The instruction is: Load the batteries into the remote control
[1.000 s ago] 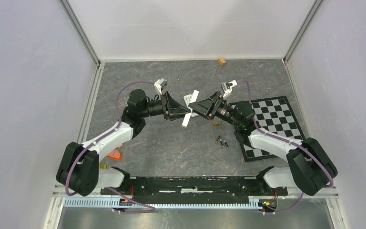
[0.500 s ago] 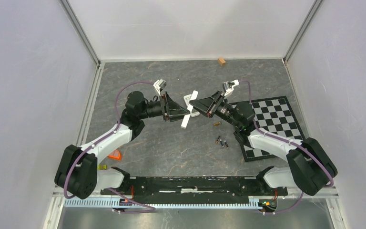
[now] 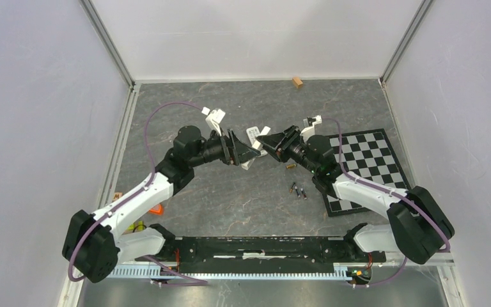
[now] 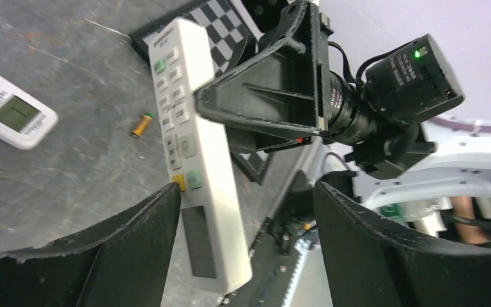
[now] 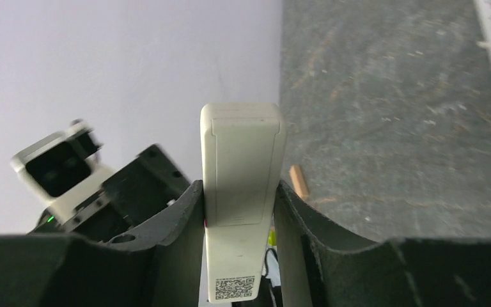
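Observation:
The remote control (image 4: 192, 147) is held off the table, button face toward the left wrist camera and plain white back (image 5: 241, 160) toward the right wrist camera. My right gripper (image 5: 238, 211) is shut on its long edges. My left gripper (image 4: 246, 217) is open around the remote's lower end, with a wide gap on the right side. From above, both grippers (image 3: 252, 150) (image 3: 265, 141) meet at mid-table and only the white ends of the remote (image 3: 249, 164) show. One brownish-gold battery (image 3: 289, 166) and three dark batteries (image 3: 298, 190) lie on the table.
A shorter white remote with a display (image 4: 13, 115) lies on the table just behind the grippers. A chessboard mat (image 3: 371, 160) lies at the right. A small wooden block (image 3: 298, 82) sits by the back wall. An orange object (image 3: 156, 208) lies near the left arm's base.
My right gripper closed on the remote, then my left gripper opened and let go of it. The left gripper has turned, staying at about the same spot.

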You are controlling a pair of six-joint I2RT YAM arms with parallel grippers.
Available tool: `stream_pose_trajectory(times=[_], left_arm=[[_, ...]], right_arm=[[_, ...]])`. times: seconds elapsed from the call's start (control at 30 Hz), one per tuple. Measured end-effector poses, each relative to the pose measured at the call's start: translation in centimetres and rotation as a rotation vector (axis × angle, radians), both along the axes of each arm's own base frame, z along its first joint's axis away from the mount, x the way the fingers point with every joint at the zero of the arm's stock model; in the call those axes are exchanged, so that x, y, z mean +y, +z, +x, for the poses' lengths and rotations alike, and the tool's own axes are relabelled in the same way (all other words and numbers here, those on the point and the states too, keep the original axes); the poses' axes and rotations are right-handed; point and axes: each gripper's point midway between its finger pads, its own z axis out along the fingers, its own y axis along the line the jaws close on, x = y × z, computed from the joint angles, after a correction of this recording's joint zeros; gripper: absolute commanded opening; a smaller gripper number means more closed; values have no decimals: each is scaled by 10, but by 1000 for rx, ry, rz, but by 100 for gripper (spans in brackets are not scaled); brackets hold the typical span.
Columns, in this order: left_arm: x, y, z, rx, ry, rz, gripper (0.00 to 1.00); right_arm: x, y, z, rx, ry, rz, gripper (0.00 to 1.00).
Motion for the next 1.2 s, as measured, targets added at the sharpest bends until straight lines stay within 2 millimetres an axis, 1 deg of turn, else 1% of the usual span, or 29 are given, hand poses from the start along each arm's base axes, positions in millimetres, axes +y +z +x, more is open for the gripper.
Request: stream_pose_trajectory(times=[0.17,0.27,0.4,0.47,0.5,0.57,0.6,0.63,0.67,0.7,0.73,0.77,0.83,0.87,0.97,1.03,1.1,1.2], left_arm=[[-2,-17,1,-126,52,106,77],[-3,-32,1,-159,61,174,74],[-6,-54,0,-165,61,254,71],[-7,-64,0,-160,55,285,64],[-7,-69,0,-157,52,300,58],[-8,-77,0,-153,47,325,40],[-8,-80,0,-152,44,332,26],[-8,-81,-1,-150,42,338,15],[-6,-85,1,-160,51,363,5],[-3,-87,3,-161,60,370,2],[-3,-87,3,-169,56,375,2],[-3,-88,3,-173,57,379,2],[-2,-89,3,-171,58,385,2],[-2,-90,2,-166,55,390,2],[-1,-94,-2,-143,38,404,2],[-2,-86,0,-149,34,391,2],[-3,-76,1,-155,25,371,2],[-3,-62,0,-158,-11,335,2]], right_arm=[[-4,-32,-2,114,-24,-76,26],[-7,-44,-3,161,-32,-105,25],[-8,-54,-5,200,-36,-121,25],[-8,-58,-5,215,-37,-125,25],[-8,-60,-5,224,-38,-129,25],[-8,-62,-5,235,-38,-131,25],[-8,-63,-5,238,-38,-132,26],[-8,-64,-5,241,-37,-132,28],[-8,-65,-6,243,-36,-135,34],[-8,-66,-6,248,-37,-137,42],[-8,-66,-5,245,-38,-139,53],[-8,-66,-6,239,-33,-144,68],[-7,-65,-6,208,-17,-165,90],[-8,-63,-5,194,-13,-167,97],[-10,-53,-3,78,61,-235,98],[-18,-46,1,-10,101,-292,98],[-31,-33,7,-118,116,-347,98],[-54,-11,9,-298,119,-448,98]])
